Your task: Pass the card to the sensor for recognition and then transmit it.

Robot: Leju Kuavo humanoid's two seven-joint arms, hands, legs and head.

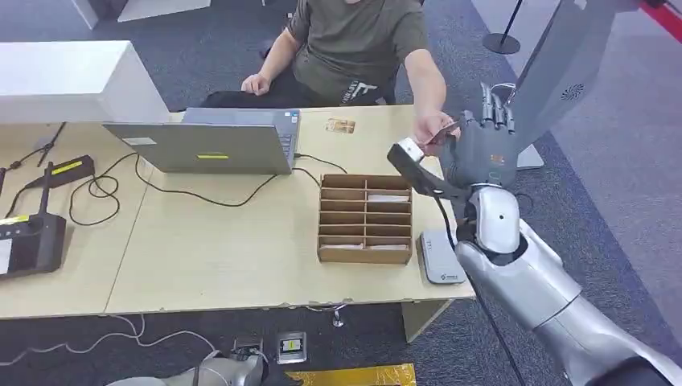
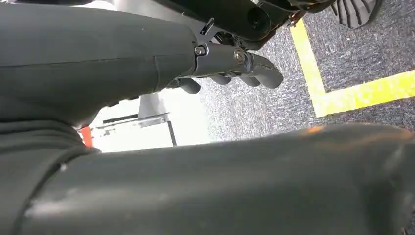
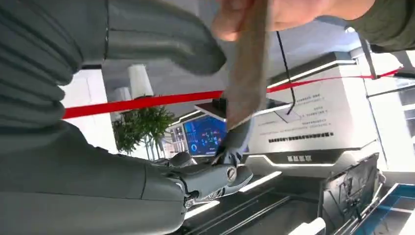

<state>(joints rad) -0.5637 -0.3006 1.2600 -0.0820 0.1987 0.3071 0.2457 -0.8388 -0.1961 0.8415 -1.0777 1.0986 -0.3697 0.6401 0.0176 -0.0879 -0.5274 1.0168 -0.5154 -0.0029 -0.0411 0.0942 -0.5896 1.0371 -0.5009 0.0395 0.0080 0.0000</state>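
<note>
1. the thin tan rectangular card (image 3: 248,68) sits between a seated person's fingertips (image 3: 274,14) and the robot's raised grey right hand (image 1: 481,149), above the 3 o'clock edge of the pale wooden table (image 1: 217,257).
2. in the right wrist view the card is blurred, its lower edge close to a dark fingertip (image 3: 235,142); whether the hand grasps it i cannot tell.
3. risk: if the person lets go before the fingers clamp, the card could slip and fall to the grey carpet (image 1: 611,161).
4. risk: a pinch on the edge alone could let the card tilt or twist on the way to the sensor.
5. the flat white card reader (image 1: 441,257) lies on the table at about 6 o'clock of the hand, just beside the brown cardboard divider box (image 1: 366,219); a low swing could knock the box.
6. a second small card (image 1: 340,125) lies at 10 o'clock of the hand, near the grey laptop (image 1: 209,145).
7. the left hand (image 2: 230,66) hangs over carpet, fingers curled, holding nothing.
</note>
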